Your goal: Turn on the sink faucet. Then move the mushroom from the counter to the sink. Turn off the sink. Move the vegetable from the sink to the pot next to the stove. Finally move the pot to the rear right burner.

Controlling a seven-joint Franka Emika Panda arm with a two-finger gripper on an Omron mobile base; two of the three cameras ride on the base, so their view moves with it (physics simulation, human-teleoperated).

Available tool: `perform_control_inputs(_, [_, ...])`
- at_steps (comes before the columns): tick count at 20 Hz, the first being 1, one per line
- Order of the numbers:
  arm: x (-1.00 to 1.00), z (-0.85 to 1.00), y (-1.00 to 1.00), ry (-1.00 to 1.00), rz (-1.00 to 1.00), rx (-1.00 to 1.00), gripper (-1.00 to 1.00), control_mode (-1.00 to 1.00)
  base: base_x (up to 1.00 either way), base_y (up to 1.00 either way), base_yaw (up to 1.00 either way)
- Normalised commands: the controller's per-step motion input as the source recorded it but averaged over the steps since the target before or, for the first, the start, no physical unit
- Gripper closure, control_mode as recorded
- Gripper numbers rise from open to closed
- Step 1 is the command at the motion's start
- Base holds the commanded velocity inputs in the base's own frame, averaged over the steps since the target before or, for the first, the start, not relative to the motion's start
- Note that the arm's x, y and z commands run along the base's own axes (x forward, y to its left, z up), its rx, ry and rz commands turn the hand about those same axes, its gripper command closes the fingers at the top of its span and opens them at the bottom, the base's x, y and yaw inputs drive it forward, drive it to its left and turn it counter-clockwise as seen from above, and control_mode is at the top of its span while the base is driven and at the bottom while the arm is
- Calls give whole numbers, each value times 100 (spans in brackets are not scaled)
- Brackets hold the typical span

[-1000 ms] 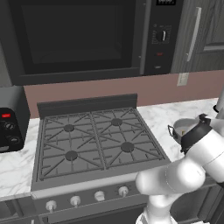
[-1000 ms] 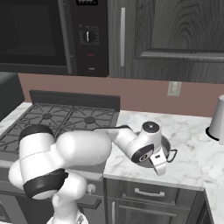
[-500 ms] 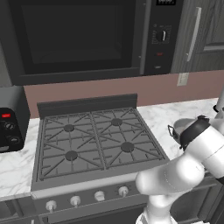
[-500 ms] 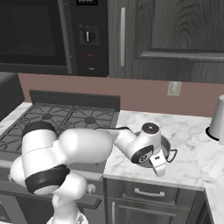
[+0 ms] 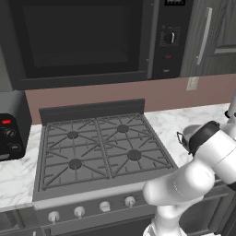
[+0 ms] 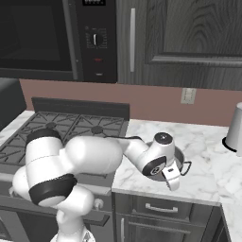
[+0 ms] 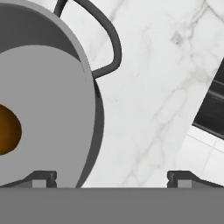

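Observation:
A grey metal pot (image 7: pixel 48 100) stands on the marble counter right of the stove, with a brown mushroom (image 7: pixel 8 129) lying inside it. Its dark loop handle (image 7: pixel 109 41) sticks out over the counter. My gripper (image 7: pixel 113 179) hangs open just above the pot's rim, one fingertip (image 7: pixel 43 177) over the pot's inside and the other over bare marble. From the right base view the hand (image 6: pixel 171 178) covers most of the pot (image 6: pixel 179 156). The pot's edge (image 5: pixel 184 137) peeks out behind my arm. The rear right burner (image 5: pixel 122 129) is bare.
The stove (image 6: pixel 71 125) with its black grates lies left of the pot. A microwave (image 5: pixel 78 41) hangs above it. A pale kettle (image 6: pixel 235 127) stands at the counter's far right, and a black toaster (image 5: pixel 10 136) stands left of the stove.
The hand has barely shifted over the pot. The jaws stay open and the pot has not moved.

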Motion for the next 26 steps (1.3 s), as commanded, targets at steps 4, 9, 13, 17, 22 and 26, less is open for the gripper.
perform_control_inputs(4, [0,-6,0,1,0,1,-100,-100,0,0,0])
perform_control_inputs(9, [0,-9,0,3,0,0,-100,-100,0,0,0])
perform_control_inputs(13, [0,-9,5,4,0,0,-100,-100,0,0,0])
perform_control_inputs(17, [0,-6,5,3,0,0,-100,-100,0,0,0])
perform_control_inputs(22, [0,-8,6,4,0,0,100,-100,0,0,0])
perform_control_inputs(26, [0,-4,0,3,0,0,100,-100,0,0,0])
